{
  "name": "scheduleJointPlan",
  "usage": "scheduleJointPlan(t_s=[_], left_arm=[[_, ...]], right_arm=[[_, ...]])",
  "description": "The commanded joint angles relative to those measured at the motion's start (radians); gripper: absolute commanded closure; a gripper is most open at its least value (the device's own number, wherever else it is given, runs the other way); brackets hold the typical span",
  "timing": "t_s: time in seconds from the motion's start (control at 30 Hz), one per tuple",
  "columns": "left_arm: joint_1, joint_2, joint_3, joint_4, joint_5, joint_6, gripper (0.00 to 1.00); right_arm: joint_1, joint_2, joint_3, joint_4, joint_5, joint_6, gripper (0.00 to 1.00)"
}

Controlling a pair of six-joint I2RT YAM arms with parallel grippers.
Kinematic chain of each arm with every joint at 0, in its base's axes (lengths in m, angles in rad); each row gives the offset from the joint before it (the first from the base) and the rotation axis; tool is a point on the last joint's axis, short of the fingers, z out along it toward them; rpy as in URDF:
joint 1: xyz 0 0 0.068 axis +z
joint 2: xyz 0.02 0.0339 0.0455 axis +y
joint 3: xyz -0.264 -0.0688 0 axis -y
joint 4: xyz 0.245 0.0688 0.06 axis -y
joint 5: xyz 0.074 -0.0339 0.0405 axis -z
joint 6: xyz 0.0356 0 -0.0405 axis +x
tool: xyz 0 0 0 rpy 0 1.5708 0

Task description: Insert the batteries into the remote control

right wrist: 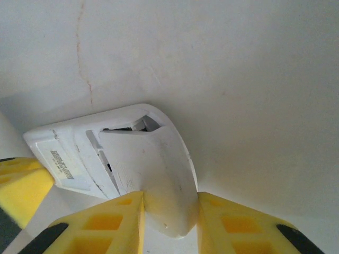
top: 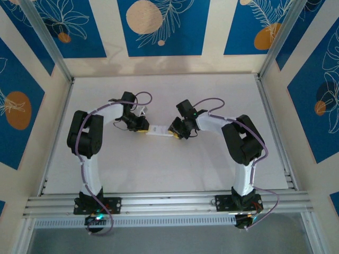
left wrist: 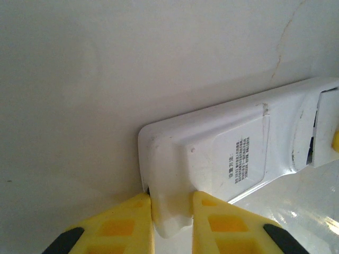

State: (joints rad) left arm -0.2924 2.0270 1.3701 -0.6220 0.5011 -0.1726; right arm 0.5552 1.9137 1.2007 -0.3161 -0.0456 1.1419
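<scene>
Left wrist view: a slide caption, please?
Yellow jaws pinch one end of the white remote control, label side showing.

Left arm (top: 87, 143): up from base at near edge, elbow bowed outward, forearm angled in toward centre. Right arm (top: 241, 143): mirror pose. Wrists face each other, grippers close but apart. Left gripper (left wrist: 172, 203): yellow fingers pinched on one end of remote control (left wrist: 222, 153). Right gripper (right wrist: 170, 203): yellow fingers pressed against both sides of opposite end.
</scene>
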Motion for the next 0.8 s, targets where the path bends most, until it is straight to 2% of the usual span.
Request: scheduleJointPlan(t_s=[0.0,0.2,0.77], left_arm=[[-0.019,0.040,0.008,-0.027,0.002,0.028,0.81],[-0.018,0.044,0.007,-0.027,0.003,0.028,0.81],[-0.018,0.047,0.010,-0.028,0.007,0.026,0.81]], right_arm=[[-0.003,0.027,0.027,-0.064,0.095,-0.129,0.70],[-0.003,0.038,0.040,-0.056,0.114,-0.203,0.70],[0.012,0.082,0.053,-0.027,0.114,-0.148,0.70]])
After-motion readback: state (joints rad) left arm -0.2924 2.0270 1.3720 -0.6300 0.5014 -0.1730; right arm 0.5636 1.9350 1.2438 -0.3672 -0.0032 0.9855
